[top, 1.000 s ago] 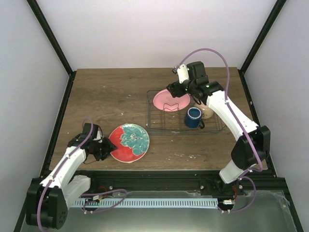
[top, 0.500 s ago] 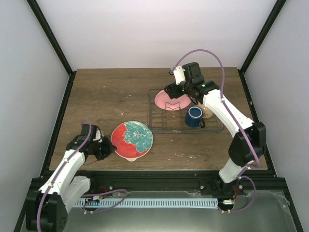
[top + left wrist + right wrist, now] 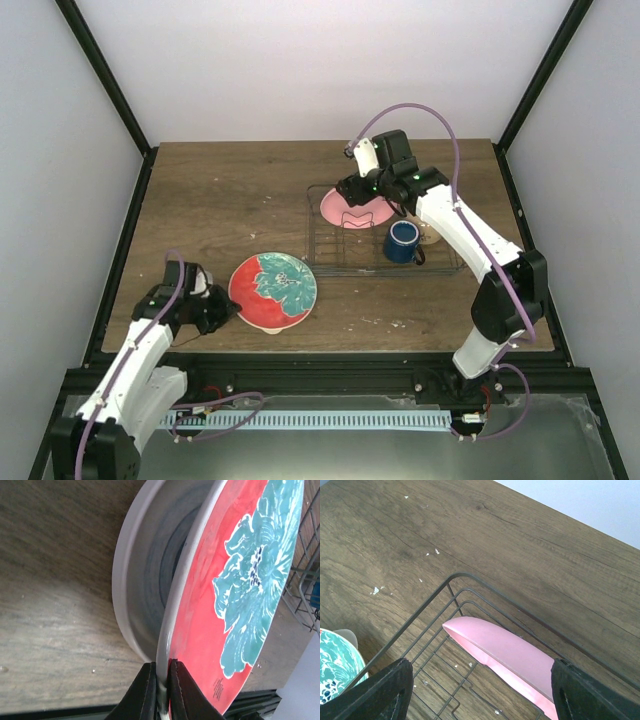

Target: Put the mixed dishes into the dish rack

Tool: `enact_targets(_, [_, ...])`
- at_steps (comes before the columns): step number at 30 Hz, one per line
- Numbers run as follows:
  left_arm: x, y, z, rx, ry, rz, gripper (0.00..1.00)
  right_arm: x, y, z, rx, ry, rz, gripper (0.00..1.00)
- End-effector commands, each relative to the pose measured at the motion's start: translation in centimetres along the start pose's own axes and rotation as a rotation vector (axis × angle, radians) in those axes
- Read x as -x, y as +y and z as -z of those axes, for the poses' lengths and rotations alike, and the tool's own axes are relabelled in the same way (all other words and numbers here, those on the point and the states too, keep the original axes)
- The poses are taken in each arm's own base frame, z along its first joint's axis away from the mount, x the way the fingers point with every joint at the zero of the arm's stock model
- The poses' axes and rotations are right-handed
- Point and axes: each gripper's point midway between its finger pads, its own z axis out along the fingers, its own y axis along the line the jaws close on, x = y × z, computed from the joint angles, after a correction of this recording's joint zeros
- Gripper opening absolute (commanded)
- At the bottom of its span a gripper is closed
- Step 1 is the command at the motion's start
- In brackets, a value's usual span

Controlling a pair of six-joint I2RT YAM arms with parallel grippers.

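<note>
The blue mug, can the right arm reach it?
Probably yes. The right gripper hangs open over the pink plate, and the dark blue mug stands close beside in the dish rack, uncovered.

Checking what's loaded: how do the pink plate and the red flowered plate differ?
The pink plate is plain; the red flowered plate bears a teal bloom. The pink plate leans inside the dish rack; the red flowered plate is outside it, rim pinched by the left gripper. Both are round.

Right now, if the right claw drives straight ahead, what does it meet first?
Probably the pink plate in the dish rack, dead ahead of the open right claw; depth unclear.
</note>
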Motion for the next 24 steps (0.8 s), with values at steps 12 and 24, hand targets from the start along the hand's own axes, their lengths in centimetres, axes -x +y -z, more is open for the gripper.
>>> enact_targets(12, [-2.7, -2.6, 3.8, -0.028, 0.103, -0.072, 0.00, 0.7, 1.5, 0.0, 0.049, 0.005, 0.016, 0.77])
enact_targets(24, [-2.2, -4.1, 5.4, -0.029, 0.092, -0.122, 0.00, 0.3, 4.7, 0.0, 0.238, 0.007, 0.014, 0.77])
